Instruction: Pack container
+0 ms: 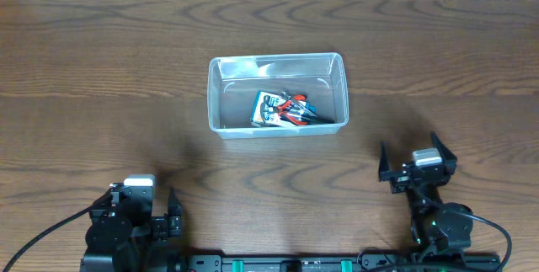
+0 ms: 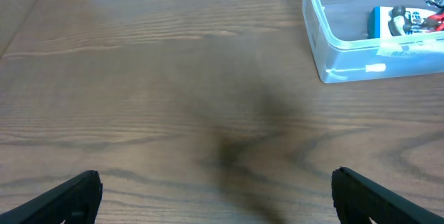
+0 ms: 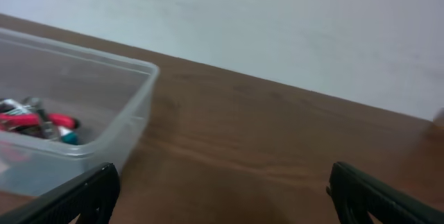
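Observation:
The clear plastic container (image 1: 277,94) stands at the middle of the table, with red-handled hand tools (image 1: 295,110) and a blue-and-white pack (image 1: 267,107) lying in its front right part. The container (image 2: 361,40) shows at the top right of the left wrist view, and the container (image 3: 76,130) fills the left of the right wrist view. My left gripper (image 1: 143,213) sits near the front left edge, open and empty. My right gripper (image 1: 415,159) is front right of the container, open with nothing between its fingers.
The dark wooden table (image 1: 101,95) stretches around the container. A pale wall (image 3: 277,23) rises behind the table's far edge. Black cables (image 1: 42,234) trail from the arm bases at the front edge.

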